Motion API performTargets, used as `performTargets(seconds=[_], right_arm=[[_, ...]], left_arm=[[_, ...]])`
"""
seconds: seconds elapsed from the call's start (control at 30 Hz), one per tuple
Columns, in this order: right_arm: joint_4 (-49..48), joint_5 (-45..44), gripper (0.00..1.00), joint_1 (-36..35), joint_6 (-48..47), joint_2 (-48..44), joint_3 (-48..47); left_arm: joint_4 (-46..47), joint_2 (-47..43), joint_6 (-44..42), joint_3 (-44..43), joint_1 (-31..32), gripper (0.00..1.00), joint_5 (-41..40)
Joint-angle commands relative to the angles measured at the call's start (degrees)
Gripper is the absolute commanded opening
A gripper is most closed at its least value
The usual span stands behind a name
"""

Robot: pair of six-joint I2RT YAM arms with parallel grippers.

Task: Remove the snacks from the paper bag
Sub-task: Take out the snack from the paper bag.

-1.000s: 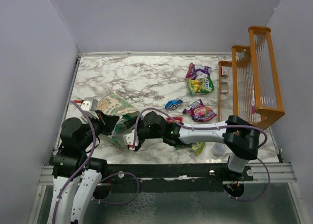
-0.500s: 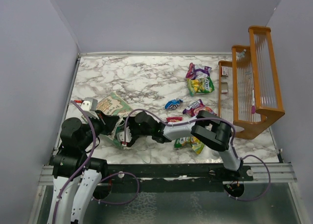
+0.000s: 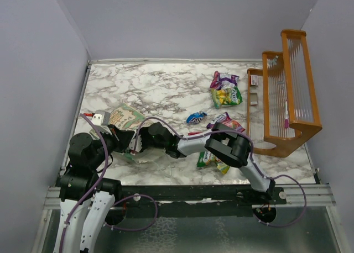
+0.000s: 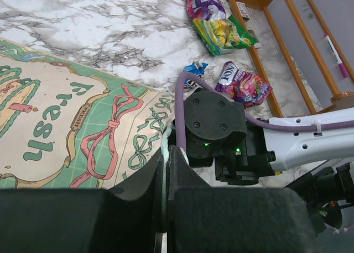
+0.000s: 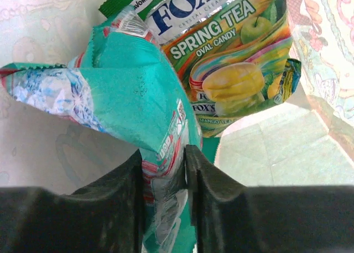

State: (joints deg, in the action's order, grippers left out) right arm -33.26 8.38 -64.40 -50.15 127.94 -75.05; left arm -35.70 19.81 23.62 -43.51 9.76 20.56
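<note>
White paper bag (image 5: pixel 50 153) interior backs teal packet (image 5: pixel 127 87) and "SPRING TEA" packet (image 5: pixel 238 70).

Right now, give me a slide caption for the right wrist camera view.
Right gripper pinches a teal snack packet inside the paper bag, a green candy packet behind it.

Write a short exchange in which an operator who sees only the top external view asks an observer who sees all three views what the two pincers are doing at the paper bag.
Operator: From above, the right pincer is hidden at the mouth of the paper bag. Does it hold anything?
Observer: Yes. The right wrist view shows it shut on a teal packet inside the bag.
Operator: And the left pincer? Its arm covers it for me.
Observer: The left wrist view shows it shut on the bag's mint-green edge, pinched between its fingers.
</note>
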Motion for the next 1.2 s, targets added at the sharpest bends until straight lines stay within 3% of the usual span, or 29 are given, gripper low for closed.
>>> performTargets(seconds=[0.0, 0.2, 0.6, 0.83, 1.17], right_arm=[[-4.9, -1.6, 0.24, 0.2, 4.1, -2.3, 2.0], [-5.0, -0.1, 0.03, 0.2, 6.8, -8.1, 6.6], [-1.1, 6.7, 0.01, -0.2, 18.2, -27.2, 22.1], [6.0, 19.5, 0.02, -0.2, 24.1, -45.6, 33.6], [30.2, 5.5, 0.02, -0.2, 25.8, -74.5, 36.5]], left_arm=[[0.0, -0.6, -0.4, -0.4, -0.1, 0.00, 0.4], [-0.1, -0.6, -0.5, -0.6, -0.1, 0.00, 0.2], [-0.4, -0.2, -0.2, -0.6, -0.2, 0.00, -0.7], [-0.5, -0.1, -0.1, -0.7, -0.2, 0.00, -0.6], [-0.4, -0.4, -0.1, -0.6, -0.3, 0.00, -0.6]])
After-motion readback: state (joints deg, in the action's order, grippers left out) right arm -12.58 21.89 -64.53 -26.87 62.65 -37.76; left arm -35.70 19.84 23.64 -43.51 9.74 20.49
